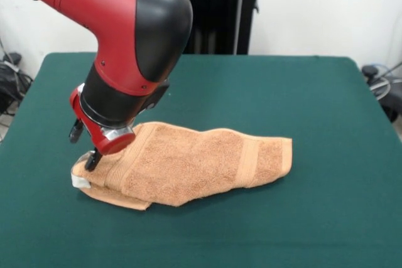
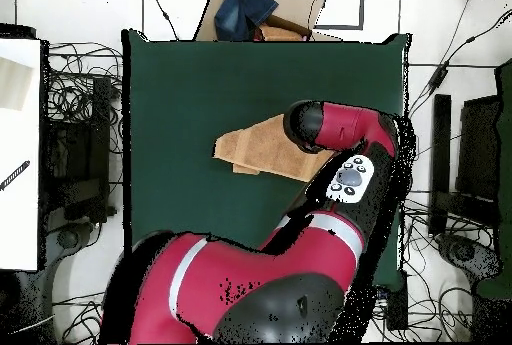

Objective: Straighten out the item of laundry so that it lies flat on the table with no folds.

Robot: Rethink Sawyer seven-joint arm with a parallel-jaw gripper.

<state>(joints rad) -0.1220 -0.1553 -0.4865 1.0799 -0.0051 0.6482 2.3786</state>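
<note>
Orange-tan towel [image 1: 188, 164] lying folded and rumpled near middle of green table [image 1: 314, 105], white tag at one end; gripper [image 1: 93, 160] down on tag end w/ corner, jaw opening can't be made out.

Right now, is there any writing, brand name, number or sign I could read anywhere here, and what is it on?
None can be read.
The towel's white tag: nothing legible on it.
The button pad on the robot arm: grey buttons, markings too small to read.
The white sheet beside the table: one dark mark, no readable words.
</note>
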